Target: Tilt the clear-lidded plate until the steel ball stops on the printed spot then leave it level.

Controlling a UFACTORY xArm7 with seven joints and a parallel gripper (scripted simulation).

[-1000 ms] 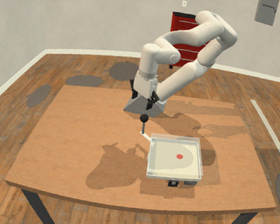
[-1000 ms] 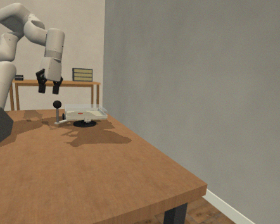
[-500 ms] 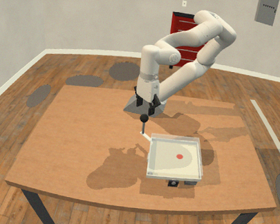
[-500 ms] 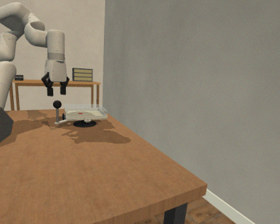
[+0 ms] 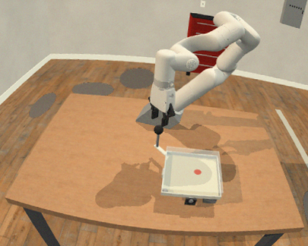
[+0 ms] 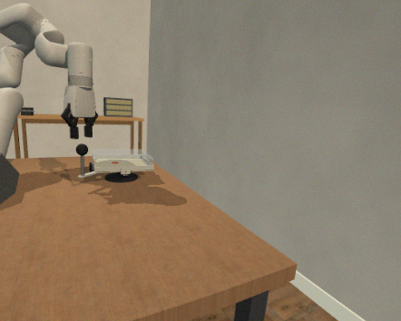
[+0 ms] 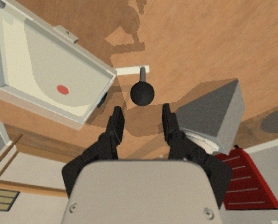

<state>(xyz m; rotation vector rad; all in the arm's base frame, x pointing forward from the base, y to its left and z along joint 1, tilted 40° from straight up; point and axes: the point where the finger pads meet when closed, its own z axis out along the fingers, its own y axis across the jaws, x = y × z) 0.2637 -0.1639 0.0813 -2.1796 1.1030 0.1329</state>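
Note:
The clear-lidded plate (image 5: 192, 173) sits on a pivot stand at the table's middle right, and it looks about level. Its red printed spot (image 5: 197, 172) is near the plate's middle. No ball seems to lie in the plate. A black knob (image 5: 159, 129) on a short stem stands at the plate's far left corner. My gripper (image 5: 161, 120) hangs just above the knob, fingers partly open and apart from it. In the wrist view the knob (image 7: 142, 93) lies beyond the fingertips, with the plate (image 7: 47, 70) at the left.
The arm's grey base (image 5: 146, 116) stands just behind the knob. The plate's dark round foot (image 6: 122, 178) rests on the table under it. A red cabinet (image 5: 204, 49) stands by the far wall.

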